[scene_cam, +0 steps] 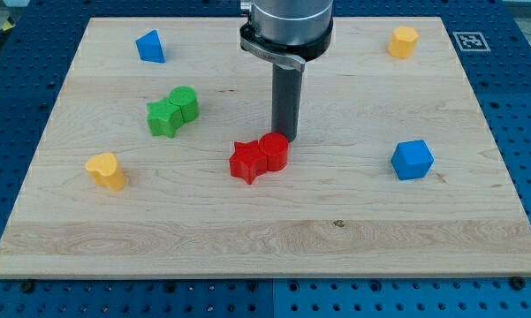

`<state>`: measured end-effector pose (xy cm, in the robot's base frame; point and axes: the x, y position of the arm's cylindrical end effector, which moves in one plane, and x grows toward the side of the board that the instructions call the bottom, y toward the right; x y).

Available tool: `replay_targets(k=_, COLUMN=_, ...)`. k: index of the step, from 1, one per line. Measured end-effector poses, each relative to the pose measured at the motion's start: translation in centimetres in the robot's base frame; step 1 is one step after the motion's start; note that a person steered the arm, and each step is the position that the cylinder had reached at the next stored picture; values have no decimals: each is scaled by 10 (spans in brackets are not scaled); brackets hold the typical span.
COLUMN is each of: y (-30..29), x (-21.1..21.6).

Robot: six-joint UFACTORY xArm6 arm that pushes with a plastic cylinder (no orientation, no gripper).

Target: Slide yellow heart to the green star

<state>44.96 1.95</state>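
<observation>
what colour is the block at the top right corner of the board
Yellow. The block shows clearly in the camera view.

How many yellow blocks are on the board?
2: a yellow heart near the view's left edge, and a yellow block at the view's top right. None seems hidden.

No words, numbers or brand names can be read anywhere. The only sign is a black-and-white square marker (467, 40) of blocky patches, on the blue surface at the view's top right, just beside the board. The blocks themselves carry no lettering.
</observation>
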Motion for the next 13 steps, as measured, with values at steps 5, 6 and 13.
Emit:
replay_targets(k=5, y=-28, x=-18)
replay_targets(k=6, y=-57, x=-18)
replay_targets(k=13, y=-163, x=104)
